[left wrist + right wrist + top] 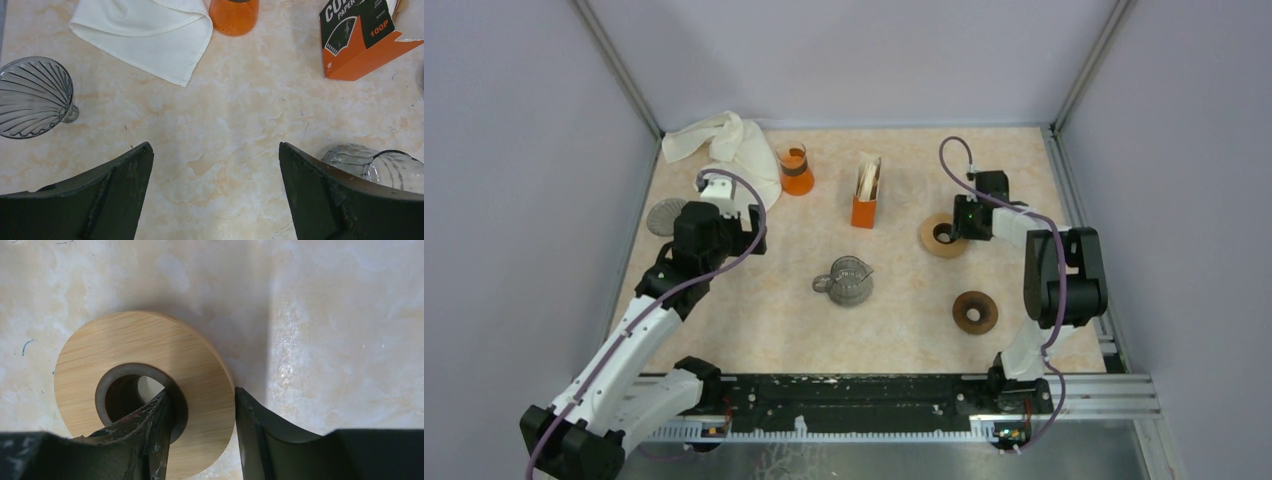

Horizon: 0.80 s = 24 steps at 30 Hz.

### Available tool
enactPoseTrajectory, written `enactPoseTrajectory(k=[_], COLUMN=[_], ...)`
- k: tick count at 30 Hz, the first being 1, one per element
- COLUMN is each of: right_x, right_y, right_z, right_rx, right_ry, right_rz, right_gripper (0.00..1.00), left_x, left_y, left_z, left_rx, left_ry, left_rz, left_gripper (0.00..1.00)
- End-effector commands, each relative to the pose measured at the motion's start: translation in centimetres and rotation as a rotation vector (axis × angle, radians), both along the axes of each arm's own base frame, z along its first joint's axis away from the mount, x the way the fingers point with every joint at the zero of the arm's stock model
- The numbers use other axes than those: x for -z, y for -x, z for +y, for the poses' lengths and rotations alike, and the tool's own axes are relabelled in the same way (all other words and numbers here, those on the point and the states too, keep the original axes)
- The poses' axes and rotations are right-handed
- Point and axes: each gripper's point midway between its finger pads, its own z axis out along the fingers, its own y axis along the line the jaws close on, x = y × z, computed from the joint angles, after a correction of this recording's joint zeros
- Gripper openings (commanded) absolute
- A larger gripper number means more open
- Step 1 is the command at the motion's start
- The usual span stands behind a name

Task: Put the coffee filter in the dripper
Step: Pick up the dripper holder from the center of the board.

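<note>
Paper coffee filters (869, 172) stand in an orange and black box (360, 40) at the back of the table. A ribbed glass dripper cone (32, 97) stands upright at the far left (664, 215). My left gripper (215, 147) hovers open over bare tabletop between the cone and the box, holding nothing. My right gripper (201, 391) is down on a light wooden ring (145, 345). One of its fingers (155, 415) is inside the hole and the other is against the outer rim, so the jaws pinch the ring's wall (944, 235).
A white cloth (150, 30) and an orange cup (234, 15) sit at the back left. A handled glass vessel (844, 280) rests mid-table. A dark wooden ring (975, 312) lies near the right arm's base. Grey walls enclose the table.
</note>
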Motion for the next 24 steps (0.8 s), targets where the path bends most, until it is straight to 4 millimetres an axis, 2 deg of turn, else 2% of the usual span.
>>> enactPoseTrajectory(k=[1,9,10,12,20,24], right_x=[-2.1,-3.4,-4.5,-5.2,-7.9,-9.7], right_y=[-1.6,-0.9,-0.9,-0.6,1.1,2.2], right_z=[0.1,0.7,0.9,1.3,3.6,5.5], right_rx=[-0.012,-0.037,-0.041,-0.052,-0.127,-0.185], right_ry=[-0.003,0.012,0.008,0.005,0.006,-0.006], right_rz=[-0.061,-0.067,-0.09,-0.1,-0.115,-0.137], right_gripper=[0.36,0.27,0.27,0.26,0.25,0.25], left_x=[0.1,0.0,0.0,0.1,-0.2,-0.3], left_y=[0.0,-0.1,-0.1,-0.1,-0.2,-0.3], left_z=[0.3,0.7,0.8,1.1,2.0,2.3], left_rx=[-0.009,-0.028,-0.033,-0.045,-0.084,-0.092], left_ry=[0.002,0.014,0.015,0.021,0.04,0.047], left_rz=[0.003,0.002,0.003,0.005,0.0,-0.002], left_gripper=[0.99,0.99,0.99,1.0,1.0,0.99])
